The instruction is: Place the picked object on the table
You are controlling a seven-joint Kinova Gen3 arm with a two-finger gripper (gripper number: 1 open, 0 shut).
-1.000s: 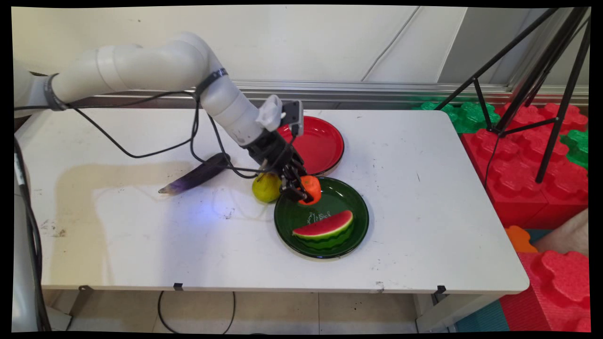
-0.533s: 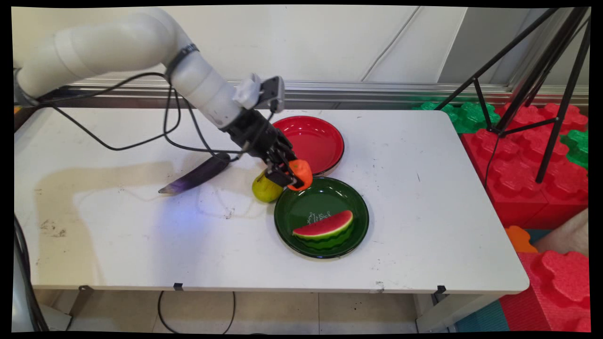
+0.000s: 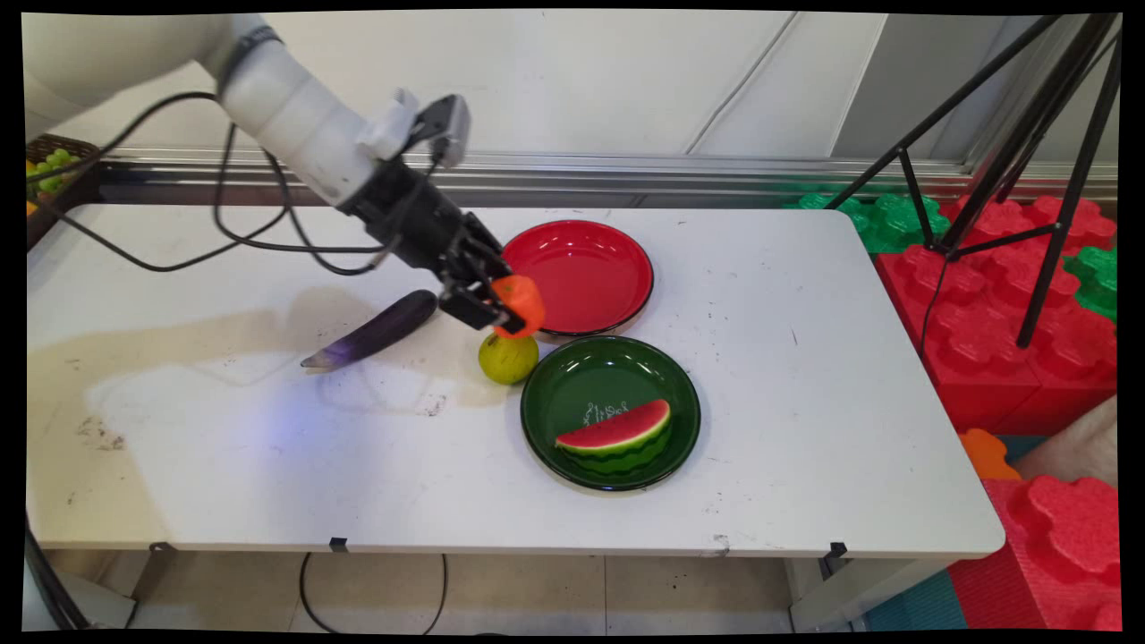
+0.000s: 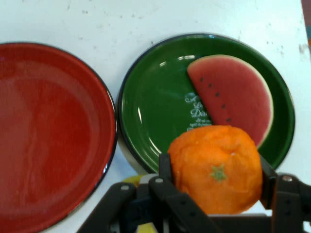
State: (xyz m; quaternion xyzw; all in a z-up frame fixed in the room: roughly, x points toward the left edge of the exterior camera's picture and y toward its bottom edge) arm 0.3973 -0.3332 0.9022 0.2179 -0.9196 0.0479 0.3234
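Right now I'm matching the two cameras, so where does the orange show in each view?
Main view: the orange sits left of centre, clamped in the gripper, above the yellow-green fruit.
Hand view: the orange is at bottom right, between the fingers.
Shared landmark: the green plate with the watermelon slice.

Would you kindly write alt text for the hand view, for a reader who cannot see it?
The black two-finger tool grips a round orange toy tangerine above a white table. Beyond it lie a glossy green plate holding a red watermelon slice and, to its left, an empty glossy red plate.
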